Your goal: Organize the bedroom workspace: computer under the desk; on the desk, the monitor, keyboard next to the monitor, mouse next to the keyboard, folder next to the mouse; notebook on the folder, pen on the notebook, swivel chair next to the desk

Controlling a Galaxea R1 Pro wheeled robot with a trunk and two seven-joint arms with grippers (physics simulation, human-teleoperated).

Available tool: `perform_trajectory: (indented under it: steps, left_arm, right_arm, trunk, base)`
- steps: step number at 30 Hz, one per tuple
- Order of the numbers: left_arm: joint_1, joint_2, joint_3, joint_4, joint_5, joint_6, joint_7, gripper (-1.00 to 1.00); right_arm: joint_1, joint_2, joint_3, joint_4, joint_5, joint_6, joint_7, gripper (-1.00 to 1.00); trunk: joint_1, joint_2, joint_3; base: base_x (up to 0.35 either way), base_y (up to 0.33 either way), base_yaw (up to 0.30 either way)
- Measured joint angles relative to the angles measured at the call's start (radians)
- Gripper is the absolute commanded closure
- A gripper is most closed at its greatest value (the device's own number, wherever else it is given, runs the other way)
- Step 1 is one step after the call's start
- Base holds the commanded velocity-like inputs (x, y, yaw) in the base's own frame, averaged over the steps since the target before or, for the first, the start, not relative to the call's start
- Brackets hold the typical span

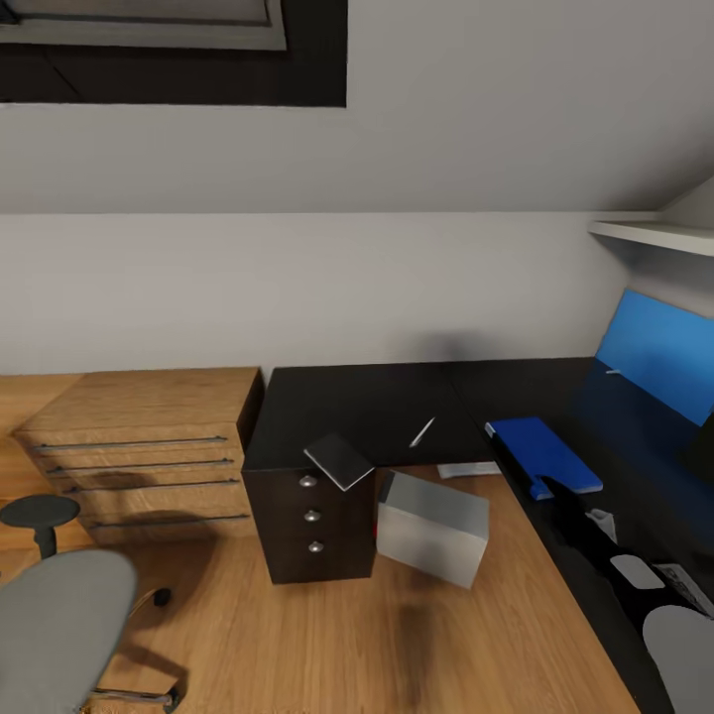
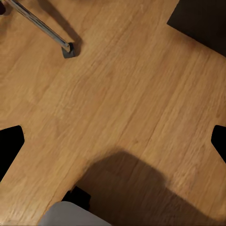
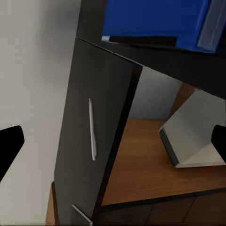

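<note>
- Tabletop: a glossy black L-shaped surface is taken as the landmark; its black three-drawer unit with round silver knobs is set under the corner nearest the light-wood drawer chest.
- Notebook: a thin dark-covered book with white page edges is seen tilted at the tabletop's front edge, above the drawer unit, partly overhanging. It is judged light and stiff; a hold across the overhanging edge is suggested, since a nudge could tip it off.
- Pen: a thin white-silver stick is laid flat on the tabletop, near the inner corner. It is judged light, slippery and liable to roll; a pinch across mid-shaft is advised.
- Folder: a bright blue flat rectangle is laid on the tabletop's right wing. It is judged light and somewhat flexible; an edge grip is suggested.
- Computer: a plain light-grey box is stood on the floor beside the drawer unit, partly under the tabletop, tilted askew. It is judged heavy and rigid, better pushed than lifted.
- Swivel chair: a grey seat is placed well apart from the tabletop.
- Left claw: fingers are spread wide over bare wooden floor; nothing is held.
- Right claw: fingers are spread wide facing the tabletop; nothing is held.
</note>
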Motion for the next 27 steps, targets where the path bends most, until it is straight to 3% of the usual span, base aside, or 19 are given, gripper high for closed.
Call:
perform_trajectory:
  steps: [27]
  left_arm:
    - [0.000, 0.000, 0.000, 0.000, 0.000, 0.000, 0.000, -1.00]
  right_arm:
    - [0.000, 0.010, 0.001, 0.002, 0.001, -0.002, 0.002, -1.00]
  trunk:
    - [0.000, 0.000, 0.000]
  base:
    - [0.000, 0.000, 0.274]
